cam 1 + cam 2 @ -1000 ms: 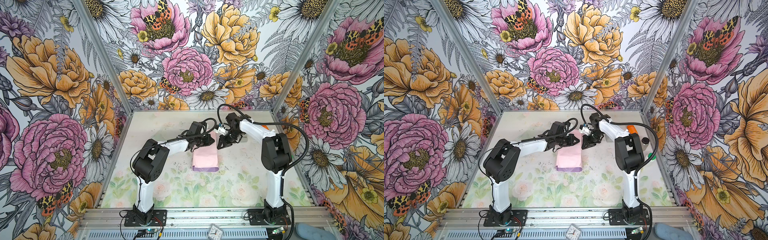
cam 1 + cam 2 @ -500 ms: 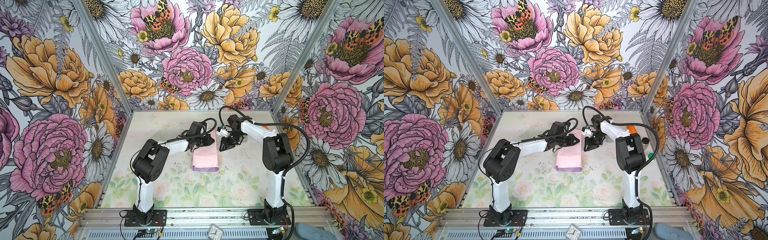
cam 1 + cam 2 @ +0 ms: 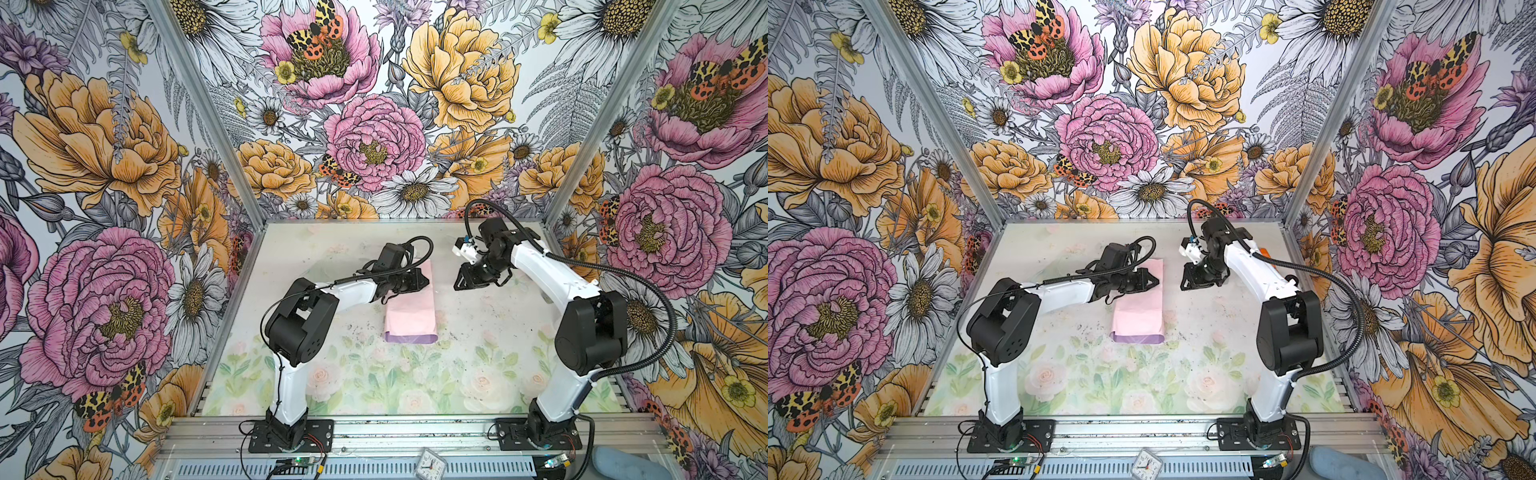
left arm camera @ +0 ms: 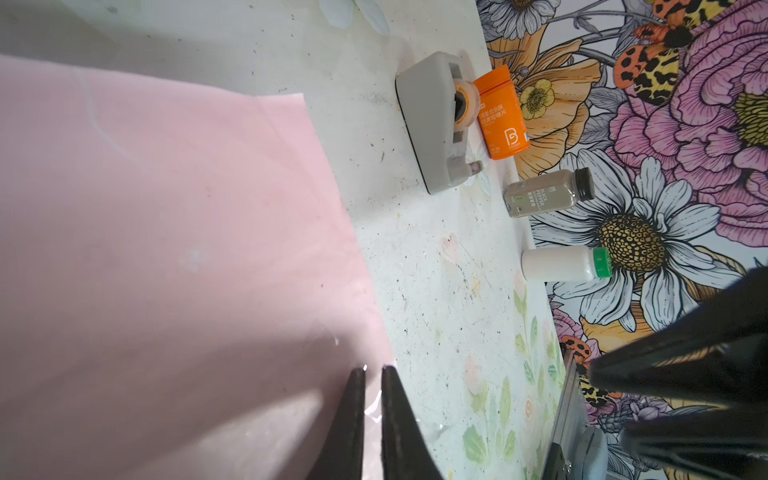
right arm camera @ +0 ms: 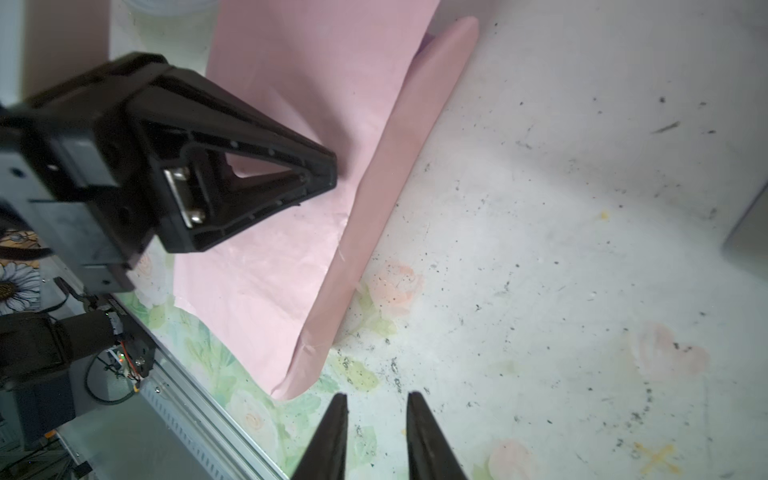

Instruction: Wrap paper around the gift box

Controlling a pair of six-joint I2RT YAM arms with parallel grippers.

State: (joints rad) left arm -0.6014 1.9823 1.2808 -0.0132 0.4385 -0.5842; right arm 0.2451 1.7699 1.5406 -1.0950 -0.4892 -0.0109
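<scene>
My left claw (image 3: 422,281), nearly closed, hung over the paper (image 3: 411,322). Its long axis ran front-to-back, just left of my slightly open, empty right claw (image 3: 459,284).

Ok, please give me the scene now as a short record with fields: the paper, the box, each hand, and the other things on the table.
paper: folded, pink face up, lilac strip at its near edge, in the middle of the table
gift box: not visible
left hand: shut, tip above the far part of the paper
right hand: open, holds nothing, beside the paper, not touching it
other things: grey tape dispenser, orange pouch, pepper bottle, white bottle with green cap, all near the wall on the right arm's side
</scene>
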